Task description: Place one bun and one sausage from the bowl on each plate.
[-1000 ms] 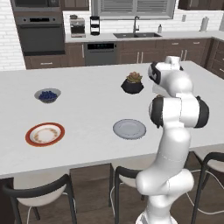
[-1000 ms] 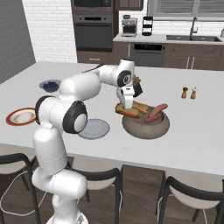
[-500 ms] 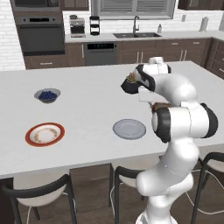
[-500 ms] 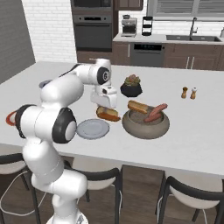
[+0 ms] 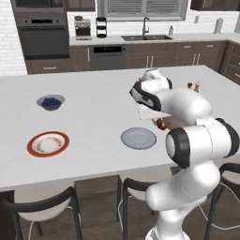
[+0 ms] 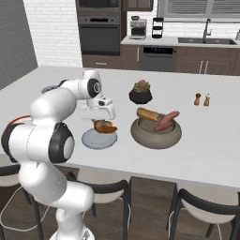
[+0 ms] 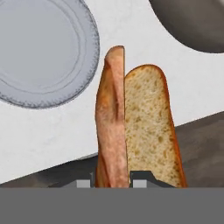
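The gripper [image 6: 105, 125] is clamped on a bun [image 6: 105, 127] and holds it beside the grey plate [image 6: 92, 141], near that plate's right edge as the right base view shows it. In the hand view the held bun [image 7: 133, 131] stands between the fingertips [image 7: 141, 178], split lengthwise, with its crumb face showing beside the browner crust half; the grey plate [image 7: 39, 57] lies past it to the upper left and the bowl's rim [image 7: 192, 26] sits at the upper right. From the left base view the gripper [image 5: 161, 123] hangs just right of the grey plate [image 5: 138, 138], with the bun [image 5: 163, 124] partly hidden by the arm.

The bowl [image 6: 155, 133] rests on the white bench [image 6: 206, 150] to the right of the grey plate, near it but apart. In it lie another bun [image 6: 149, 115] and two sausages [image 6: 166, 120], all leaning across the rim.

The orange-rimmed plate [image 5: 48, 143] lies well to the left of the grey one, near the bench's front edge. A small bowl of berries [image 5: 50, 102] sits farther back on the left. A black plant pot [image 6: 140, 95] stands behind the bowl, and two shakers [image 6: 202, 99] stand farther right.
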{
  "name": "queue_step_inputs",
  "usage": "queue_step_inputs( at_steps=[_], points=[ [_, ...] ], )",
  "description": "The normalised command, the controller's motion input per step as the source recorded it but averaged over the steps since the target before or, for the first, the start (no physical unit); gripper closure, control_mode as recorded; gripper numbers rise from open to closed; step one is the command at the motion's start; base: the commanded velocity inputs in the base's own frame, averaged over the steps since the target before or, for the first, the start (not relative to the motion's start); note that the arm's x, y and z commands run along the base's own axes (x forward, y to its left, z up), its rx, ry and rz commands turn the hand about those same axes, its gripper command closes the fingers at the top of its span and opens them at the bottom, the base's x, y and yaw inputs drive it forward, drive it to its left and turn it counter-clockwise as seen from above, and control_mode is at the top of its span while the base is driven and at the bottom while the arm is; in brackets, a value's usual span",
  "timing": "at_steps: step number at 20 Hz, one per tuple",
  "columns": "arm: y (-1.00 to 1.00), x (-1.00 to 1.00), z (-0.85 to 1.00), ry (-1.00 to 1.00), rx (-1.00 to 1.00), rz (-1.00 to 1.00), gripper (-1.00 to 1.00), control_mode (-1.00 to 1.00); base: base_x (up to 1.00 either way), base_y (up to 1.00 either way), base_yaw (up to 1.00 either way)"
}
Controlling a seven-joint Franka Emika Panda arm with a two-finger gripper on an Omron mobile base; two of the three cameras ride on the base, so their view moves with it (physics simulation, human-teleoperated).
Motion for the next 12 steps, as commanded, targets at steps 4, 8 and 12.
queue_step_inputs(
  at_steps=[4, 8, 12],
  points=[
    [0.02, 0.00, -0.49, 0.00, 0.00, 0.51, 1.00, -1.00, 0.00, 0.00, 0.00],
    [0.11, 0.12, -0.39, -0.04, 0.00, 0.30, 1.00, -1.00, 0.00, 0.00, 0.00],
    [0.02, 0.35, -0.17, -0.17, 0.02, 0.01, 1.00, -1.00, 0.00, 0.00, 0.00]
  ],
)
